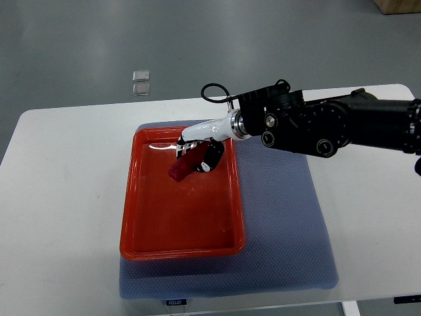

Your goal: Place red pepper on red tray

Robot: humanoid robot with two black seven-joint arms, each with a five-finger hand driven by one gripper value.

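Over a red tray (181, 250) on a blue-grey mat (283, 230), the right hand (197, 148) reaches in from the right on a black arm (329, 122), its fingers (212, 158) curled around a red pepper (183, 168). Pepper and hand sit above the tray's upper half; whether the pepper touches the tray floor cannot be told. Mat and tray rest on a white surface (59, 197), and a small label (175, 302) at the mat's near edge is too tiny to read.
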